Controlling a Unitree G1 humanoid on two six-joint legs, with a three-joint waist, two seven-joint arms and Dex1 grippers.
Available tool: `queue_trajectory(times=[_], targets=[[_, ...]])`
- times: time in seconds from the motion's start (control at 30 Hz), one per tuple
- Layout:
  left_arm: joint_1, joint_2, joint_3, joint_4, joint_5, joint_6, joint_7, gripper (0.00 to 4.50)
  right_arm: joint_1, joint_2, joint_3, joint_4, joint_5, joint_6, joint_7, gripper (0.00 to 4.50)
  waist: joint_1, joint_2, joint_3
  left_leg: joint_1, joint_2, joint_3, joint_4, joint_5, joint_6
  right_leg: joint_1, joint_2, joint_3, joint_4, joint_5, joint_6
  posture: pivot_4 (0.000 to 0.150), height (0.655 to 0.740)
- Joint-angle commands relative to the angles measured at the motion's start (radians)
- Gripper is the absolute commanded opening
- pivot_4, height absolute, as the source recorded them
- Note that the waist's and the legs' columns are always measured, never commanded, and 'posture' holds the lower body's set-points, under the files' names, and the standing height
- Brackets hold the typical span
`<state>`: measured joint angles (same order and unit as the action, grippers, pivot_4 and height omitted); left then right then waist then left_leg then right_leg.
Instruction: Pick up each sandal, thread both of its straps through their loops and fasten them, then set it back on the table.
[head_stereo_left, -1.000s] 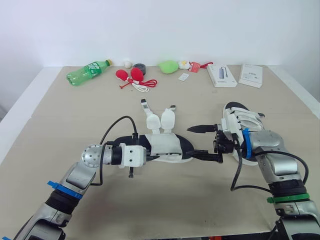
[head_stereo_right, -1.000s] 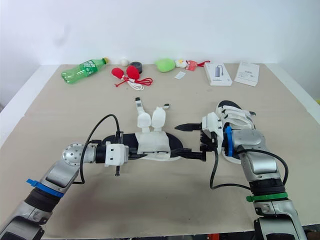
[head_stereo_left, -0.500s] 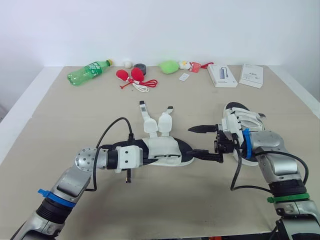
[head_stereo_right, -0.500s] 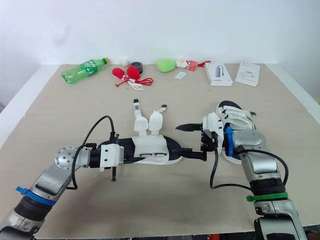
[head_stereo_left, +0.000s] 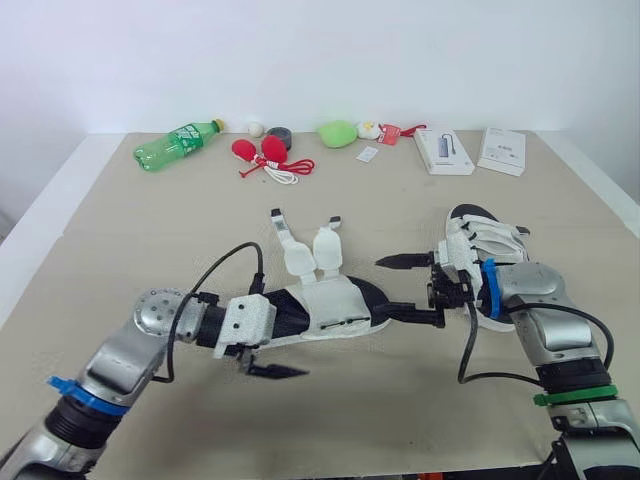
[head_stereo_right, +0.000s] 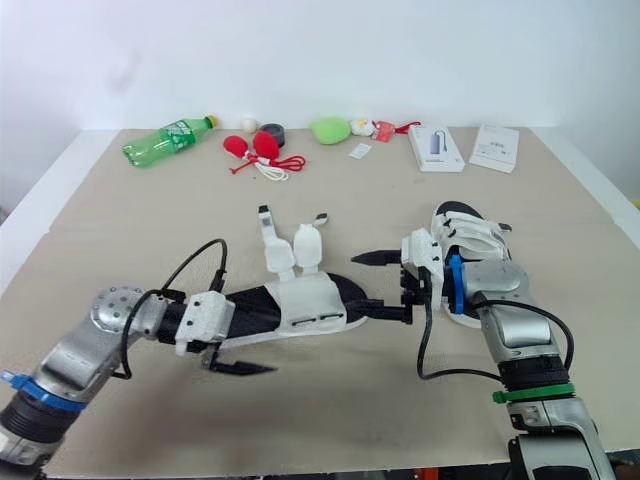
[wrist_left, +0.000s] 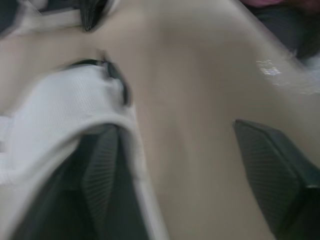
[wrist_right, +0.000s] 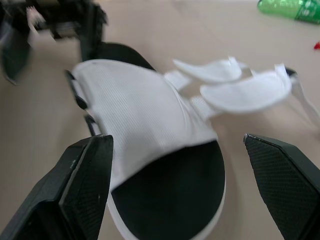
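1. The left pincer (head_stereo_left: 280, 348) has its fingers spread wide and clamps nothing. In the left wrist view we see one finger (wrist_left: 100, 165) lying against the heel end of the sandal (head_stereo_left: 330, 305). The other finger (wrist_left: 272, 172) is well apart from it, over bare table (head_stereo_left: 400, 200).
2. The right pincer (head_stereo_left: 405, 288) is likewise parted wide and grips nothing. The sandal's toe end lies between its two fingertips, with the nearer finger right at the toe's edge.
3. The sandal, a white upper on a black footbed, sits near the table's middle between the two pincers, with its heel toward the left one. We cannot tell whether its sole rests fully on the table.
4. Both straps (head_stereo_left: 328, 250) are unfastened and stand up from the far side of the upper.
5. A second sandal (head_stereo_left: 490, 238) lies on the table just behind the right wrist.
6. Along the far edge we note a green bottle (head_stereo_left: 178, 143) and two white boxes (head_stereo_left: 443, 150).
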<state>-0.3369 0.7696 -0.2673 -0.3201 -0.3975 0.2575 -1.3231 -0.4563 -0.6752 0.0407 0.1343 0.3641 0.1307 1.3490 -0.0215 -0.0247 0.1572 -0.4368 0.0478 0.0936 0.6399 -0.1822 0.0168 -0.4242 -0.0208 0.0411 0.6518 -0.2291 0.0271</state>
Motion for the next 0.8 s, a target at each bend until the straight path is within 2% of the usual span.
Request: queue_trajectory(times=[0.03, 0.13, 0.17, 0.23, 0.27, 0.3, 0.33, 0.4, 0.5, 0.53, 0.8], targets=[[-0.066, 0.051, 0.061, 0.012, -0.075, 0.096, -0.058, 3.5, -0.04, -0.014, -0.009, 0.019, -0.016, -0.053, 0.01, 4.5, 0.0, 0.0, 0.0, 0.0, 0.0, 0.0, 0.0, 0.0, 0.0, 0.0, 0.0, 0.0, 0.0, 0.0, 0.0, 0.15, 0.74], [-0.107, 0.047, 0.068, 0.114, -0.008, 0.019, -0.053, 3.5, -0.068, -0.009, -0.006, 0.071, -0.037, -0.097, 0.016, 4.5, 0.0, 0.0, 0.0, 0.0, -0.001, 0.0, 0.001, 0.001, 0.001, 0.0, 0.0, 0.0, 0.0, 0.001, 0.0, 0.15, 0.74], [-0.116, 0.044, 0.071, 0.137, -0.001, 0.01, -0.054, 3.58, -0.077, -0.008, -0.002, 0.089, -0.048, -0.119, 0.021, 4.09, 0.0, 0.0, 0.0, 0.001, -0.001, 0.0, 0.001, 0.001, 0.001, 0.0, 0.0, 0.0, 0.0, 0.001, 0.0, 0.15, 0.74], [-0.142, 0.027, 0.09, 0.185, -0.007, 0.016, -0.043, 3.58, -0.092, 0.0, 0.004, 0.104, -0.049, -0.135, 0.033, 3.73, 0.0, 0.0, 0.0, 0.0, -0.001, 0.001, 0.001, 0.001, 0.001, 0.0, 0.0, 0.0, 0.0, 0.001, 0.0, 0.15, 0.74], [-0.156, 0.021, 0.098, 0.208, -0.01, 0.025, -0.037, 3.58, -0.095, 0.005, 0.007, 0.104, -0.048, -0.133, 0.034, 3.21, 0.0, 0.0, 0.0, 0.0, -0.001, 0.001, 0.001, 0.001, 0.001, 0.0, 0.0, 0.0, 0.0, 0.001, 0.0, 0.15, 0.74], [-0.184, 0.0, 0.117, 0.25, -0.019, 0.048, -0.007, 3.58, -0.094, 0.012, 0.016, 0.098, -0.052, -0.132, 0.035, 2.89, 0.0, 0.0, 0.0, 0.0, 0.0, 0.0, 0.001, 0.001, 0.001, 0.0, 0.0, 0.0, 0.0, 0.0, 0.0, 0.15, 0.74], [-0.216, -0.026, 0.14, 0.292, -0.042, 0.097, 0.032, 3.58, -0.087, 0.019, 0.027, 0.09, -0.057, -0.132, 0.035, 2.27, 0.0, 0.0, 0.0, -0.001, 0.0, 0.0, 0.0, 0.001, 0.001, 0.0, 0.0, 0.0, 0.0, 0.001, 0.0, 0.15, 0.74], [-0.254, -0.059, 0.17, 0.343, -0.07, 0.18, 0.085, 3.58, -0.072, 0.026, 0.043, 0.072, -0.063, -0.125, 0.029, 1.65, 0.001, 0.0, 0.0, -0.001, 0.0, -0.001, 0.001, 0.001, 0.001, 0.0, 0.001, 0.0, 0.001, 0.001, 0.002, 0.15, 0.74], [-0.262, -0.107, 0.204, 0.357, -0.105, 0.278, 0.153, 3.58, -0.043, 0.015, 0.077, 0.028, -0.071, -0.104, 0.045, 0.22, 0.001, 0.0, 0.0, -0.001, -0.001, -0.001, 0.001, 0.001, 0.001, 0.0, 0.002, 0.0, 0.001, 0.003, 0.005, 0.15, 0.74], [-0.257, -0.121, 0.214, 0.35, -0.123, 0.317, 0.175, 3.58, -0.032, 0.013, 0.093, 0.016, -0.081, -0.1, 0.047, 0.1, 0.001, 0.0, 0.0, -0.001, 0.0, -0.002, 0.001, 0.001, 0.001, 0.0, 0.002, 0.0, 0.001, 0.002, 0.005, 0.15, 0.74], [-0.309, -0.171, 0.257, 0.382, -0.211, 0.645, 0.323, 3.58, -0.051, 0.039, 0.129, 0.067, -0.15, -0.162, 0.004, 0.1, 0.0, 0.0, 0.0, 0.0, -0.001, -0.002, 0.002, 0.001, 0.0, 0.0, 0.003, 0.0, 0.004, 0.002, 0.005, 0.15, 0.74]])
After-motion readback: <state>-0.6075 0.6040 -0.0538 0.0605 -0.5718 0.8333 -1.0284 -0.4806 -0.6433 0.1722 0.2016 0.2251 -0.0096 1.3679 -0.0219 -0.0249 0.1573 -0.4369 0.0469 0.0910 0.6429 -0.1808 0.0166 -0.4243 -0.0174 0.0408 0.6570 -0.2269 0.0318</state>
